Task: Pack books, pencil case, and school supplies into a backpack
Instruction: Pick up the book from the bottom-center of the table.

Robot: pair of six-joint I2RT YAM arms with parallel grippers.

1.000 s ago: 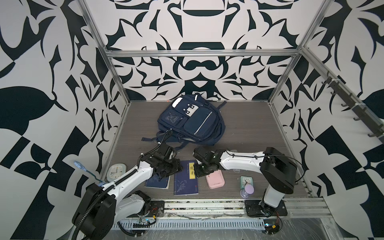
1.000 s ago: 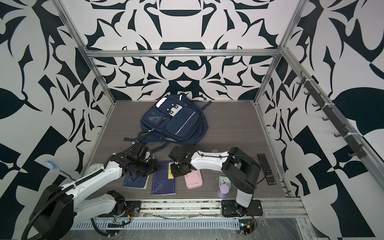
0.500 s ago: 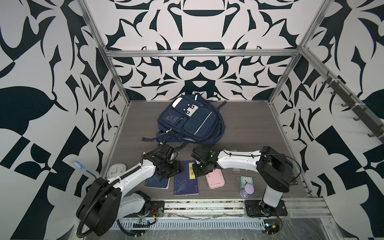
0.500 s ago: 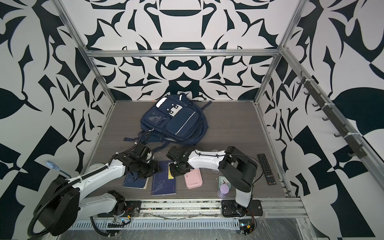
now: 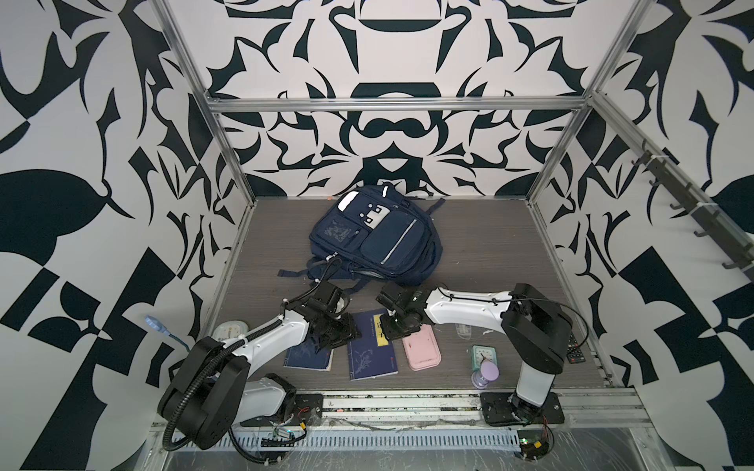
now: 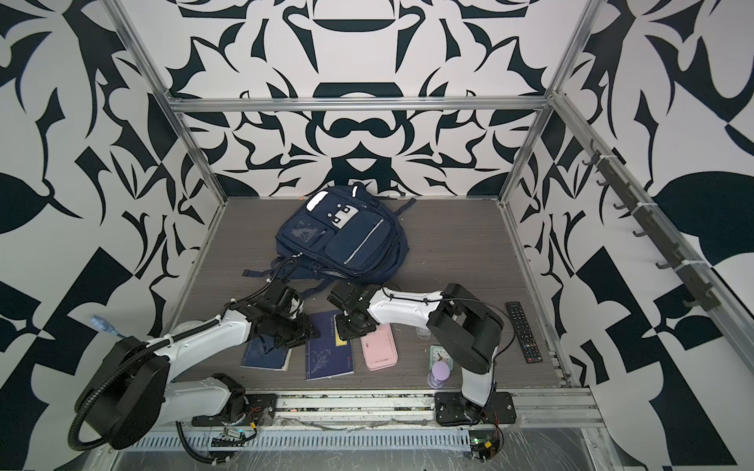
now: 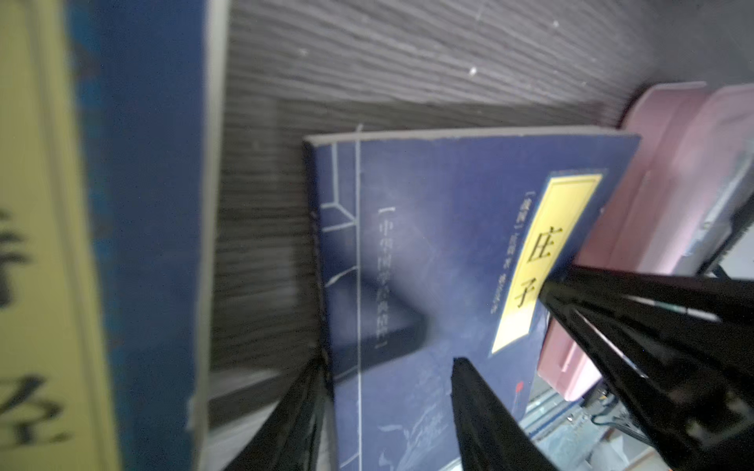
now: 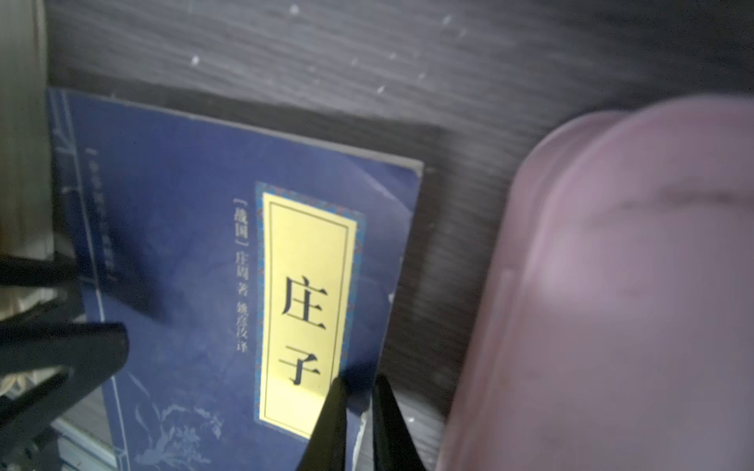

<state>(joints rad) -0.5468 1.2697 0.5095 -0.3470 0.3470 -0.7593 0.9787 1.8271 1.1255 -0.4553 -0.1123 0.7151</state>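
The right gripper (image 8: 360, 379), fingers nearly pressed together, pinches the outer edge of the thin navy-blue softcover book (image 5: 371, 359) with a yellow label, lying between a second navy book (image 5: 306, 361) and the pale-pink oblong pencil case (image 5: 422, 350). The left gripper (image 7: 391, 361) stands spread astride its spine edge. The large navy fabric backpack (image 5: 379, 236) lies well behind.

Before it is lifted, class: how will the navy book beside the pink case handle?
The book looks thin and softcover, so it will probably droop if held by one edge. Lying flat, it may slide when pushed.
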